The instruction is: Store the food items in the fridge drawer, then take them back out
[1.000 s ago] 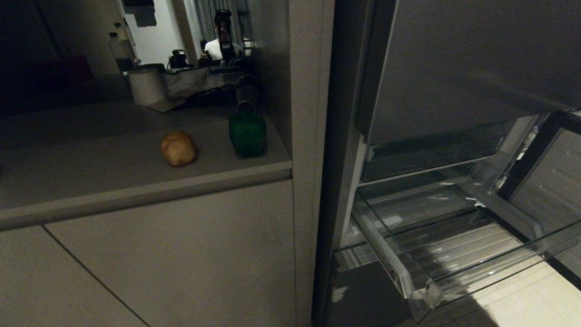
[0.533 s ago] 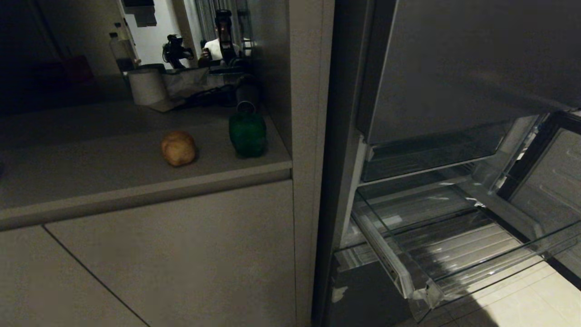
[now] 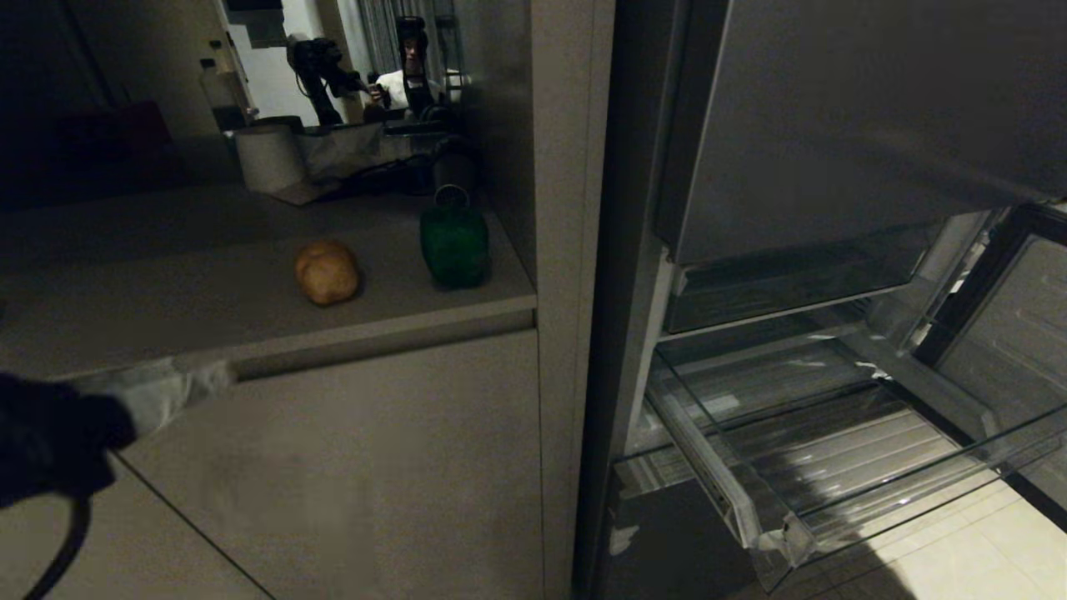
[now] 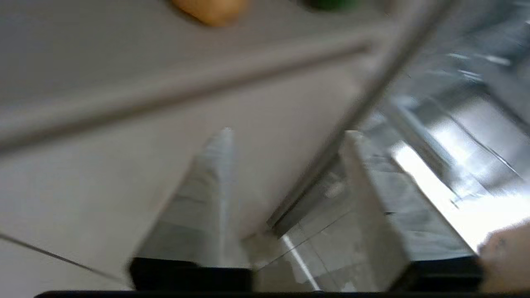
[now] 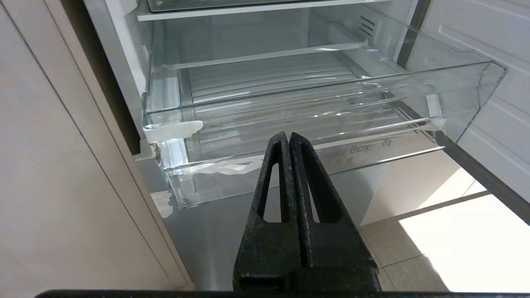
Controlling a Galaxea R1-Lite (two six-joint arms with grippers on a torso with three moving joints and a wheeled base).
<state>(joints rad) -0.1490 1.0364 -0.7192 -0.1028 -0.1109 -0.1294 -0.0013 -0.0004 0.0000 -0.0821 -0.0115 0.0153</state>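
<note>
Two food items lie on the grey counter (image 3: 167,308): a tan potato (image 3: 328,272) and, to its right, a green pepper (image 3: 454,242). My left gripper (image 3: 212,382) comes in low at the left, in front of the counter's edge and well short of the potato. In the left wrist view this gripper (image 4: 287,133) is open and empty, with the potato (image 4: 211,10) and pepper (image 4: 331,4) far ahead. The clear fridge drawer (image 3: 900,508) is pulled out and empty at the lower right. My right gripper (image 5: 288,136) hangs shut just before the drawer's front wall (image 5: 372,151).
A paper roll (image 3: 268,158) and dark clutter stand at the counter's back. A tall cabinet panel (image 3: 575,250) separates the counter from the fridge. The fridge door (image 3: 1017,333) stands open at the right, above pale floor tiles (image 3: 959,558).
My left arm has risen into the head view at the lower left, and its fingers now stand apart. The potato, pepper and drawer have not moved.
</note>
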